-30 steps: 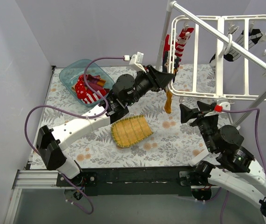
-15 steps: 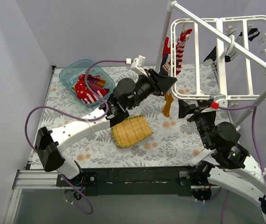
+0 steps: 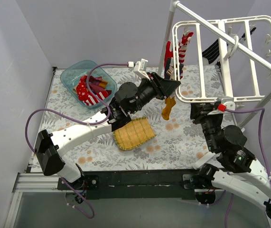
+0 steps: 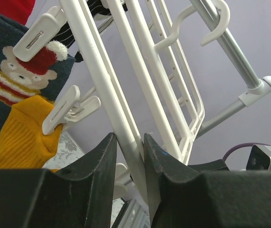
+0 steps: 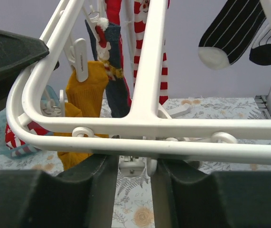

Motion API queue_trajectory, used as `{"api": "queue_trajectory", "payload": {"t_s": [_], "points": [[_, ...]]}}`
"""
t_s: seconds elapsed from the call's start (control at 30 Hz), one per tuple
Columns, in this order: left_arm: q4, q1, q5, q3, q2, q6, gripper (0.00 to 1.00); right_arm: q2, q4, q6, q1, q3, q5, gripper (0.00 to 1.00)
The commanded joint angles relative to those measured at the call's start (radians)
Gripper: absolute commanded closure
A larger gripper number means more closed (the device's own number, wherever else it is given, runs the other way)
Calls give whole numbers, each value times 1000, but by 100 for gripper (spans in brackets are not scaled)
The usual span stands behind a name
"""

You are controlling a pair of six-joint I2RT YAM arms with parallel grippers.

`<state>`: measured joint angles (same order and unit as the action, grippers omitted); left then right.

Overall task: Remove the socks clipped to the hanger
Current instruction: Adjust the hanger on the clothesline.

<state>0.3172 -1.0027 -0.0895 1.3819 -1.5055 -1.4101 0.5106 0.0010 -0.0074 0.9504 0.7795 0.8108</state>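
Hold on stiff white plastic grid hanger [image 4: 97,71]
Left gripper [image 4: 128,140] is clamping its bar, right gripper [image 5: 135,166] closing on its frame; soft mustard yellow sock [image 4: 23,137] is inviting a pinch beside its clip [image 4: 71,107]

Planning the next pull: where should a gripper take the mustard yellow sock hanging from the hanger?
Pinch the mustard yellow sock just below its white clip, coming from below the hanger; it hangs straight down there, so a downward tug should free it.

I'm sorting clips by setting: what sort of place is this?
Likely a lab cell staged for laundry: plain walls around a floral-covered table, with robot arms bolted on and a clip hanger holding socks.
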Motion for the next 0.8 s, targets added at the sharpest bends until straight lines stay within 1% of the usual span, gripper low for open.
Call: {"api": "queue_trajectory", "payload": {"t_s": [0.0,0.03,0.13,0.3,0.43,0.47,0.6,0.77], "points": [[-12,-20,59,-18,47,56,75,-33,56,-2,-1,49,54,65],[-12,-20,60,-20,47,63,75,-35,53,0,-1,52,59,68],[-13,-20,60,-20,51,80,73,-38,42,0,-1,64,65,71],[-18,-20,53,-21,62,117,63,-46,34,-2,-2,73,74,74],[-33,-20,40,-20,74,157,56,-50,30,-2,-1,78,82,75],[-39,-20,37,-27,83,174,53,-52,28,-2,-1,79,87,76],[-47,-20,22,-58,111,218,47,-55,19,-6,-1,87,99,76],[-33,-20,33,-99,149,279,42,-66,11,-14,-2,98,114,77]]}}
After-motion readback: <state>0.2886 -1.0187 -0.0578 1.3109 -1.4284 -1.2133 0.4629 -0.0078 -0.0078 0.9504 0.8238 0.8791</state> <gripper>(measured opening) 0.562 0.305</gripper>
